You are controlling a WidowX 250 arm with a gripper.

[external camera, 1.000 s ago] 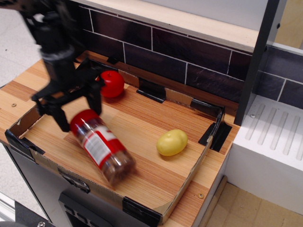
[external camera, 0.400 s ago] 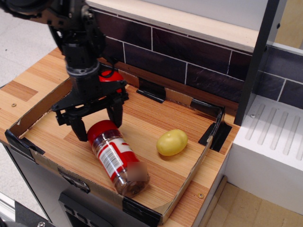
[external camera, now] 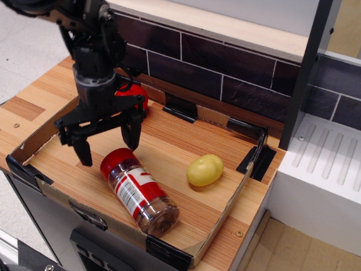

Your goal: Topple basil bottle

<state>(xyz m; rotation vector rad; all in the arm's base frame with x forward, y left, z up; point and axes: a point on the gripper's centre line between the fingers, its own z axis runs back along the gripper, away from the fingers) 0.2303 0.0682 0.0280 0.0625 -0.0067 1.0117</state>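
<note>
The basil bottle lies on its side on the wooden tray floor, red lid toward the back left, clear base toward the front right, near the front cardboard wall. My gripper hangs just above and behind the lid, fingers open and spread, holding nothing and not touching the bottle. The round red fruit is mostly hidden behind the gripper at the back. The yellow lemon-like fruit lies to the right of the bottle.
A low cardboard wall with black tape corners rims the wooden tray. A dark tiled wall rises behind it. A black post and a white ridged unit stand to the right.
The bottle rolled slightly right and toward the front and now lies still. My gripper moved right, kept about the same height and came clear of the lid, staying open.
</note>
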